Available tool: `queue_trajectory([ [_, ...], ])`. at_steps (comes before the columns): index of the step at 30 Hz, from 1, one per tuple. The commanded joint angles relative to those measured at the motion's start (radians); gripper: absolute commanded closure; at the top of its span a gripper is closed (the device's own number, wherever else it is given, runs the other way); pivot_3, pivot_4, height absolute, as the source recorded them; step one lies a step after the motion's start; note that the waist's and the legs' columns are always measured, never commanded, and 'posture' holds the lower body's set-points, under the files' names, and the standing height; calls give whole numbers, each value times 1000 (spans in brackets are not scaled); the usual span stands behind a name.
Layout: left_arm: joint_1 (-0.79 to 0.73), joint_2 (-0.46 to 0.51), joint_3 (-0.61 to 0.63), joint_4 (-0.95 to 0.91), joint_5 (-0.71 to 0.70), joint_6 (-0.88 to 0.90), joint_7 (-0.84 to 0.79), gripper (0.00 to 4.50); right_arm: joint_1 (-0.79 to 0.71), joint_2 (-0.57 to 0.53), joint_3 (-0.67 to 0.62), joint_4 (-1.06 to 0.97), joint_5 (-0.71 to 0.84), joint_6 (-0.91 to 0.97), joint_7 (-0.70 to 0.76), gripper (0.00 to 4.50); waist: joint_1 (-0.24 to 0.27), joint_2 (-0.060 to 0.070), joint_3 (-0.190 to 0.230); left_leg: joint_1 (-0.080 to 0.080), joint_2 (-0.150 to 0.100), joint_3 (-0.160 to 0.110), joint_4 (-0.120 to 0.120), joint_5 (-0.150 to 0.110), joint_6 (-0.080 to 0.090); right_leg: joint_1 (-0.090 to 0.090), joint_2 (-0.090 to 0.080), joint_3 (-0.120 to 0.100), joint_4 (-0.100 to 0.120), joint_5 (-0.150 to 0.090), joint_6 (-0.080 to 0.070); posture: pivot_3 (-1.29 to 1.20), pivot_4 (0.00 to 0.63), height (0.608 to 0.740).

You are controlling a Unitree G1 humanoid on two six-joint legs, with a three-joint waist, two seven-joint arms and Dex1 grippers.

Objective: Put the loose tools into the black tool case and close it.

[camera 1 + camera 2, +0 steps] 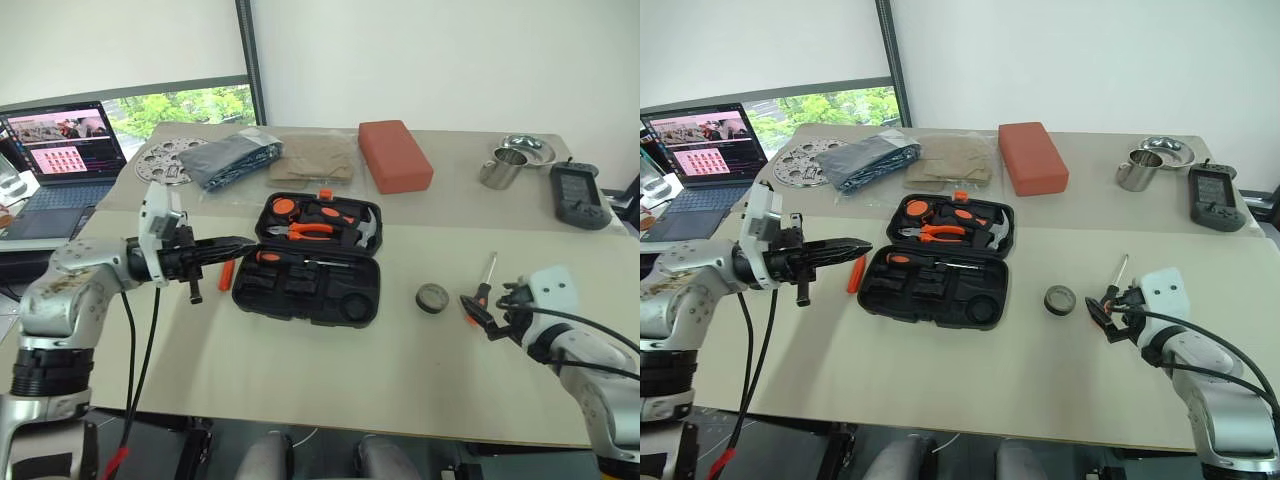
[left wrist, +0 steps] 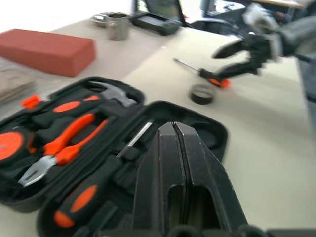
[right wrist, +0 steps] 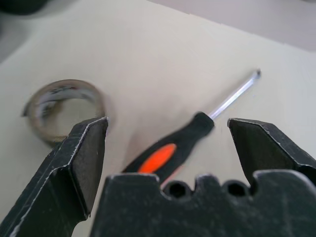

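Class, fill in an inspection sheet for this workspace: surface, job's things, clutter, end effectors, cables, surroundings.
Surface: beige table.
Job's things: black tool case open, one screwdriver slotted inside; second screwdriver and tape roll loose on the table; small orange tool beside the case.
Clutter: red block, metal cup, folded cloths.
End effectors: left end effector shut, empty, above the table beside the case; right end effector open, fingers either side of the loose screwdriver.
Cables: black cables hang from the left arm.
Surroundings: laptop, window.

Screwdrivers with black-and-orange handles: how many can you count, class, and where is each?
2: one screwdriver lies inside the open tool case; the other lies on the table beside the tape roll.
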Motion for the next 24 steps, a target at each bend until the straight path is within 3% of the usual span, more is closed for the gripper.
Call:
queue_trajectory([
  [1,-20,32,-2,-30,-43,33,-55,4464,-46,28,-27,-36,-12,100,-84,0,-1,1,0,0,0,0,-1,0,0,0,0,0,0,0,-1,0,150,740],
  [2,-29,32,-6,-28,-47,45,-57,4464,-53,34,-22,-37,-19,112,-95,0,-2,1,0,0,0,0,-1,0,0,0,0,0,1,0,-1,0,150,740],
  [5,-51,33,-35,-25,-42,54,-84,3727,-76,56,-7,-22,-37,146,-134,0,-3,1,1,0,0,0,0,0,0,-1,1,0,1,-1,-1,0,150,740],
  [11,-89,58,-83,-26,-29,38,-164,1496,-108,91,-17,8,-57,195,-182,0,-9,1,1,0,0,0,-1,0,0,-1,1,0,0,-1,-1,0,150,740],
  [12,-93,62,-89,-25,-26,36,-172,1318,-111,96,-19,13,-58,201,-187,0,-11,1,1,0,0,0,-1,0,0,-1,1,0,1,-1,-1,0,150,740],
  [13,-96,66,-95,-24,-20,31,-179,752,-113,99,-20,16,-60,204,-191,0,-14,1,1,0,0,0,-1,0,0,-1,1,0,1,-1,-1,0,150,740],
  [15,-101,70,-99,-26,-19,30,-186,81,-120,109,-22,20,-58,216,-198,0,-17,1,1,0,0,0,-1,0,1,-1,1,0,1,-1,-1,0,150,740],
  [19,-107,75,-104,-36,-12,25,-194,81,-134,132,-16,14,-55,251,-205,0,-22,1,1,0,0,0,-1,0,1,-1,2,0,1,-1,-1,0,150,740],
  [22,-106,75,-104,-41,-12,25,-192,0,-133,137,5,5,-64,251,-200,703,-22,1,1,0,0,0,-1,1,1,-1,2,0,2,-1,-1,0,150,740],
  [24,-99,78,-100,-46,-12,24,-190,0,-135,133,11,1,-68,252,-195,1397,-22,1,1,0,0,0,-1,1,1,-1,2,0,1,-1,-1,0,150,740],
])
